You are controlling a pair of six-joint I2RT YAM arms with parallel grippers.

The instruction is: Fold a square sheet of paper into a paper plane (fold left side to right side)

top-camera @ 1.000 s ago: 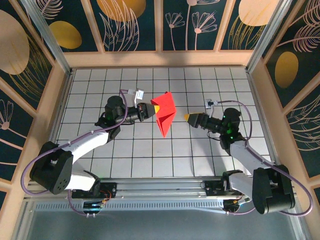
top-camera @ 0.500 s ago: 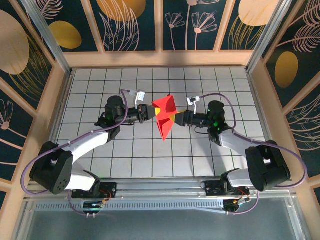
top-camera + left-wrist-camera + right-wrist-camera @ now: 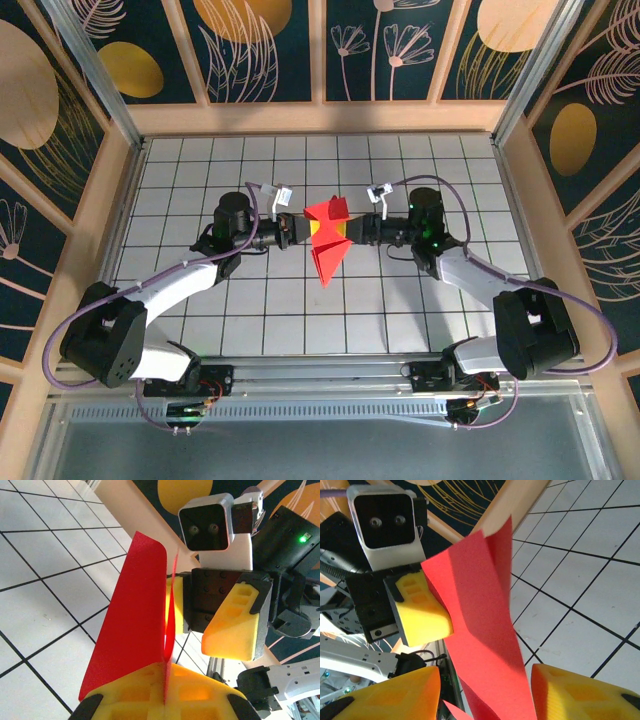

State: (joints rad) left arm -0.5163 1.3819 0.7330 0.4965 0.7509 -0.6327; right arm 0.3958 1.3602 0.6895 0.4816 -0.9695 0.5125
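The square sheet of paper [image 3: 326, 240], bright red, is folded into a pointed paper plane shape and held above the tiles, its tip toward the near edge. My left gripper [image 3: 300, 230] is shut on the paper's left edge; the yellow pads [image 3: 200, 690] pinch the red fold [image 3: 135, 625]. My right gripper [image 3: 352, 232] faces it from the right. Its jaws straddle the red paper [image 3: 480, 605] with a gap on each side, so it is open. Its yellow fingers [image 3: 232, 630] show in the left wrist view.
White grid-tile table [image 3: 240, 320] ringed by wooden walls [image 3: 320, 118]. A metal rail [image 3: 330, 372] runs along the near edge by the arm bases. Both arms meet at the table's middle; cables loop over each wrist.
My right gripper has swung left up to the paper and its jaws have narrowed round it. The left gripper has kept its grip and shifted the paper slightly.
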